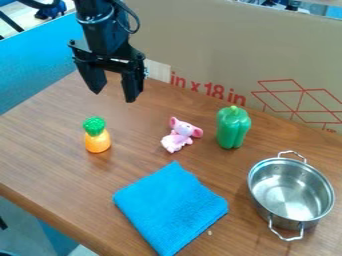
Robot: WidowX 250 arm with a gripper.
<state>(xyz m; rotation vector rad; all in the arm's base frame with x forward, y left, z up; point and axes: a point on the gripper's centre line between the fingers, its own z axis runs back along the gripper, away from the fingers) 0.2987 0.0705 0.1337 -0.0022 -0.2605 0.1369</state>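
Note:
The gripper point(113, 95) hangs above the upper left part of the wooden table point(53, 145), its two fingers apart with nothing between them. Nearest below it stands a toy pineapple point(97, 136), orange with a green top. To the right of that lies a small pink toy animal point(180, 135). A green toy bell pepper point(232, 127) stands upright farther right. A folded blue cloth point(172, 206) lies at the lower middle. At the lower right is a steel pot point(292, 212) with two handles and no lid, its inside bare.
A cardboard panel point(214, 50) with red print stands along the table's back edge. A blue panel point(40, 60) rises at the left. The table's front edge runs diagonally across the lower left.

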